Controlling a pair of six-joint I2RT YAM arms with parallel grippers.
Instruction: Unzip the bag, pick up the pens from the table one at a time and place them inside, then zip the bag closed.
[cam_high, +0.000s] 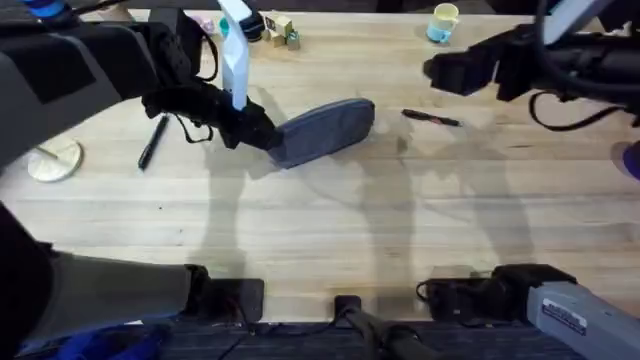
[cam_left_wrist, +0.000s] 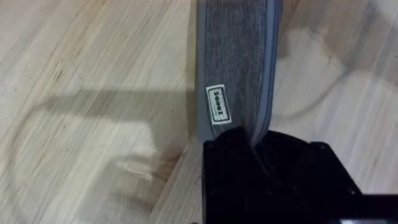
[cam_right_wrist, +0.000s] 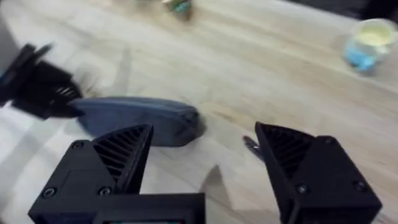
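The left gripper (cam_high: 262, 135) is pinching the bag (cam_high: 325, 128) end (hold steady); the right gripper (cam_right_wrist: 205, 165), jaws wide, empty, should seek the zipper.

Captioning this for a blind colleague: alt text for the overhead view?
The left gripper grips one end of the bag on the table. A pen lies left, another pen right; the right gripper hovers open.

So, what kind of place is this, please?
Probably a robot lab bench: two arms work over a wooden table holding a bag, a pen and a small cup.
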